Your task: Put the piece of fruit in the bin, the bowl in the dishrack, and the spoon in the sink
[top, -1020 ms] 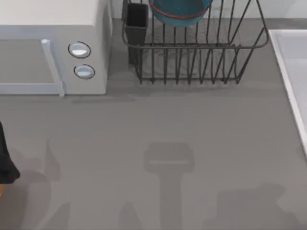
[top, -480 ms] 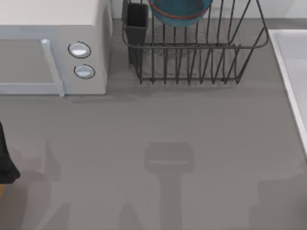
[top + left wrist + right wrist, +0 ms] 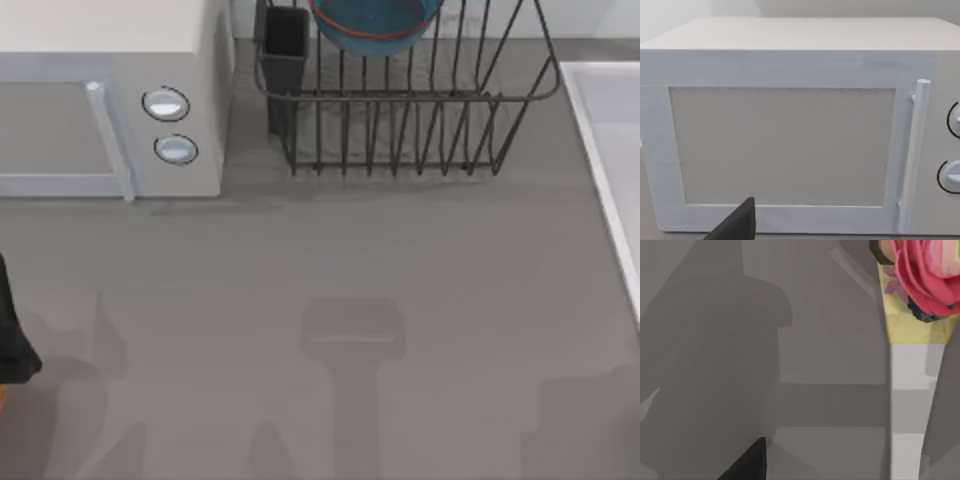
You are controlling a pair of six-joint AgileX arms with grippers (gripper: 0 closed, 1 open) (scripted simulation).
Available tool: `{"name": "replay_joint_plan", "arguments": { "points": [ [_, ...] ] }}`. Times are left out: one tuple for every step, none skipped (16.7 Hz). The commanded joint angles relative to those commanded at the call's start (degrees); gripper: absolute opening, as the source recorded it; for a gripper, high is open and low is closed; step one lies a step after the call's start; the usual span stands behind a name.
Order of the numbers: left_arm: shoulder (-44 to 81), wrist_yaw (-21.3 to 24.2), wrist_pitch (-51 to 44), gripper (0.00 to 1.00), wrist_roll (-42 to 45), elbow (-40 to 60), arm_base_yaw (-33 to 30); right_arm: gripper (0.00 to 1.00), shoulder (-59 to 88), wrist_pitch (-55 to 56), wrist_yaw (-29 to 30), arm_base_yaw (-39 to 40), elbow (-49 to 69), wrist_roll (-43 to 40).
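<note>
Lately only the shadow (image 3: 590, 420) on the table (image 3: 420, 260) has slid toward the right edge, so I judge my right arm is drawing away. My left arm (image 3: 12, 340) is parked at the left edge, facing the microwave (image 3: 100, 100). The dishrack (image 3: 400, 130) holds the bowl (image 3: 372, 25), so that step looks done. Whether my grippers are spread or pressed together I cannot tell.

White microwave (image 3: 110, 100) sits at the table's (image 3: 350, 270) back left corner, door shut, facing the front edge. Vertical bar handle (image 3: 108, 140) runs along the door's right side, two round knobs (image 3: 166, 104) stacked just right of it. In the left wrist view the microwave (image 3: 790, 125) is seen front-on. Right wrist view: yellow panel with a pink flower print (image 3: 922, 277) next to grey surface.
</note>
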Motion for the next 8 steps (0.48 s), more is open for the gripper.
{"name": "replay_joint_plan", "arguments": {
  "points": [
    [0.0,0.0,0.0,1.0,0.0,0.0,0.0,0.77,0.0,0.0,0.0,0.0,0.0,0.0],
    [0.0,0.0,0.0,1.0,0.0,0.0,0.0,0.7,0.0,0.0,0.0,0.0,0.0,0.0],
    [0.0,0.0,0.0,1.0,0.0,0.0,0.0,0.62,0.0,0.0,0.0,0.0,0.0,0.0],
    [0.0,0.0,0.0,1.0,0.0,0.0,0.0,0.55,0.0,0.0,0.0,0.0,0.0,0.0],
    [0.0,0.0,0.0,1.0,0.0,0.0,0.0,0.47,0.0,0.0,0.0,0.0,0.0,0.0],
    [0.0,0.0,0.0,1.0,0.0,0.0,0.0,0.4,0.0,0.0,0.0,0.0,0.0,0.0],
    [0.0,0.0,0.0,1.0,0.0,0.0,0.0,0.32,0.0,0.0,0.0,0.0,0.0,0.0],
    [0.0,0.0,0.0,1.0,0.0,0.0,0.0,0.25,0.0,0.0,0.0,0.0,0.0,0.0]
  ]
}}
